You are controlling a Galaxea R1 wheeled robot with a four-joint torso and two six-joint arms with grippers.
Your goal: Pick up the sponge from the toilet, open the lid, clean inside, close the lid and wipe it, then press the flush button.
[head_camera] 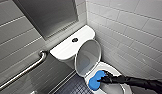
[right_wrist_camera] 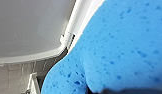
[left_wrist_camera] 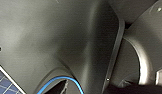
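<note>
The white toilet point(head_camera: 69, 46) stands in a tiled corner with its lid point(head_camera: 87, 57) raised against the tank, greyish underside facing the bowl. The bright blue sponge point(head_camera: 96, 80) rests on the near left part of the bowl rim point(head_camera: 110, 68). My right gripper point(head_camera: 105, 78), on a black arm reaching in from the right, is shut on the sponge. In the right wrist view the sponge point(right_wrist_camera: 122, 47) looms large beside the lid's pale underside point(right_wrist_camera: 27, 25) and its white edge point(right_wrist_camera: 72, 30). A round dark flush button point(head_camera: 74, 39) sits on the tank top.
A metal grab bar point(head_camera: 24, 71) runs along the left wall. White tiled wall point(head_camera: 132, 30) stands close on the right of the toilet. Dark tiled floor point(head_camera: 72, 87) lies left of the bowl. The left wrist view shows dark robot housing with a blue cable point(left_wrist_camera: 62, 80).
</note>
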